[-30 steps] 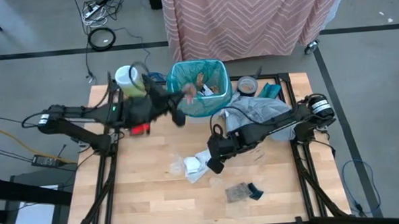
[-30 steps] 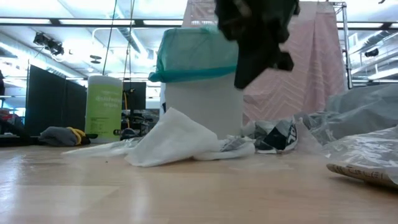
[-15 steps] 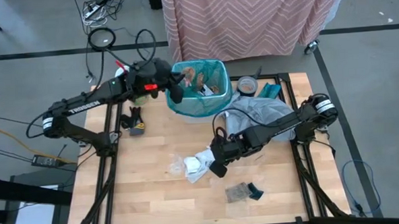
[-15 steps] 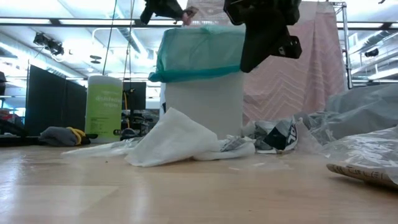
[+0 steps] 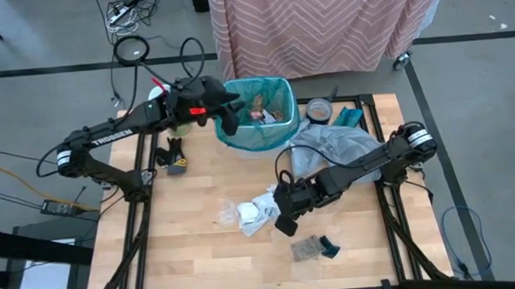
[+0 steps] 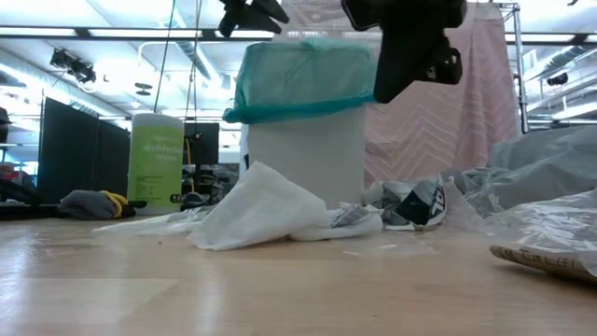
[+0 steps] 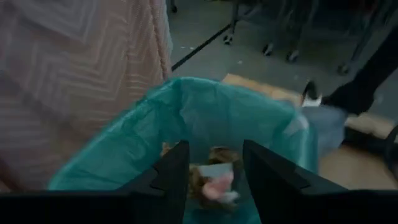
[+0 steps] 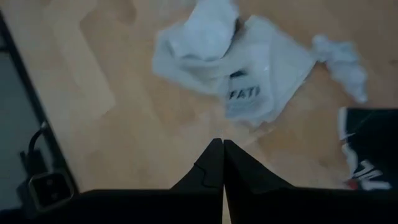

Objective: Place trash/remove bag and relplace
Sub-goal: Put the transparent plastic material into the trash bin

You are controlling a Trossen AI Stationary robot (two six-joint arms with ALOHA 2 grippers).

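Compared with one second ago, the left gripper [image 5: 230, 113] has moved from beside the bin to above its rim; its fingers [image 7: 171, 171] are now parted and empty, over trash [image 7: 214, 180] lying inside the teal-green bag [image 5: 240, 132] that lines the white bin [image 6: 303, 149]. The right gripper [image 5: 287, 224] has shifted slightly toward the table's near edge; its fingers are pressed together, empty, above white wrappers [image 8: 230, 59] on the table [image 5: 192, 252]. One wrapper shows "FATI". The left arm reads "TROSSEN"
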